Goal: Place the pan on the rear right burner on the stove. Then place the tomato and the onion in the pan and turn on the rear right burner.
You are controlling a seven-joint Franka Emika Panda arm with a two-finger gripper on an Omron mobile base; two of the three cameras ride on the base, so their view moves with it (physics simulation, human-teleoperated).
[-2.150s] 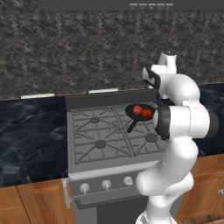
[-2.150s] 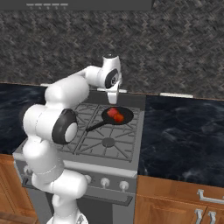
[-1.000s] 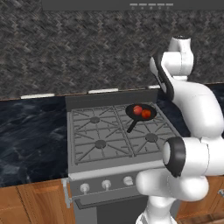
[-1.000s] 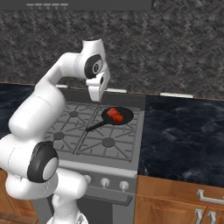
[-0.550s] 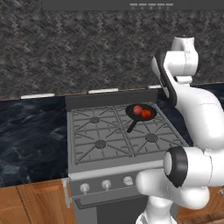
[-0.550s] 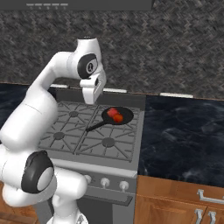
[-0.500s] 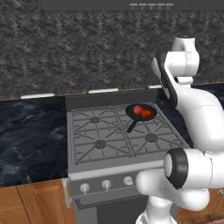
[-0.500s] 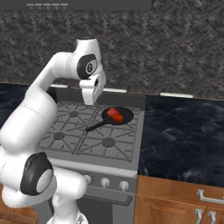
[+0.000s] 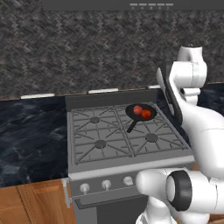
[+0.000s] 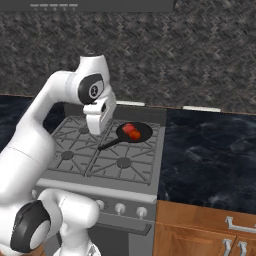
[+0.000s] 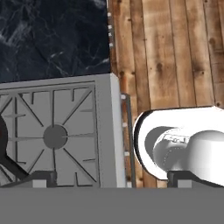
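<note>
The black pan (image 9: pixel 141 112) (image 10: pixel 134 132) sits on the rear right burner of the stove (image 9: pixel 87 166) (image 10: pixel 75 172), its handle (image 9: pixel 131 126) pointing front-left. In it lie the orange-red tomato (image 9: pixel 146 113) (image 10: pixel 135 134) and the pinker onion (image 9: pixel 137 110) (image 10: pixel 128 128), side by side. My gripper (image 10: pixel 95 131) (image 11: pixel 114 179) hangs above the stove's middle, left of and nearer than the pan, apart from it. In the hand view the fingertips (image 11: pixel 41 177) stand wide apart with nothing between them. That view looks down on the front right burner (image 11: pixel 54 136); the pan's handle (image 11: pixel 11 168) shows at the lower left.
A row of silver knobs (image 9: pixel 106 184) (image 10: pixel 119 208) runs along the stove front above a bar handle (image 11: pixel 129 131). Dark marbled counter (image 9: pixel 30 131) (image 10: pixel 210 160) (image 11: pixel 52 39) flanks the stove on both sides. A stone wall rises behind, and wooden cabinets (image 10: pixel 200 230) stand below.
The hand has drawn back from above the pan, first lifting, then swinging forward and lower over the stove's middle. Pan, tomato and onion have not moved.
</note>
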